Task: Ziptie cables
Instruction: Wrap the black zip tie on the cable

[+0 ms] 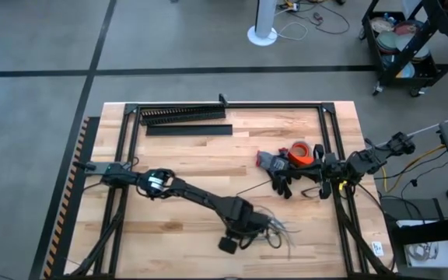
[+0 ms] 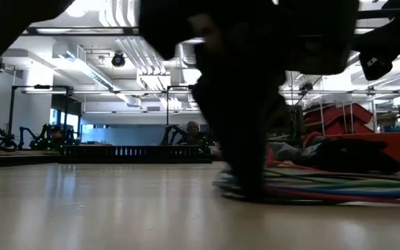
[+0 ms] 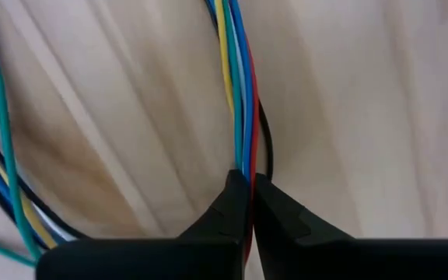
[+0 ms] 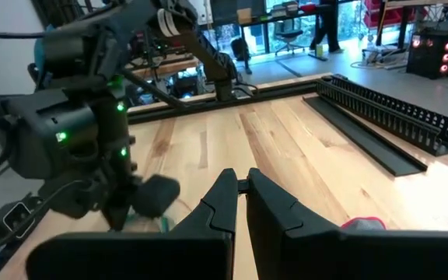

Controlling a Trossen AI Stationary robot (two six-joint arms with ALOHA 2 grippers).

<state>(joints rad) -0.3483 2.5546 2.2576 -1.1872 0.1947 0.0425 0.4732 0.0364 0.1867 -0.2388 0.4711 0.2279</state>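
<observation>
Cables (image 1: 274,228) lie loosely looped at about five o'clock on the table (image 1: 193,159), near its front edge. The left gripper (image 3: 251,183) is down among them, fingers pressed together and pinching a few coloured strands. The right gripper (image 4: 242,183) waits at three o'clock beside an orange tape roll (image 1: 300,152), fingers pressed together on nothing.

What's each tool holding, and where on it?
Left tool is shut on the cables, pinching a few coloured strands partway along the straight bundled run, not at an end. Right tool is shut and holds nothing, by the table's right edge.
</observation>
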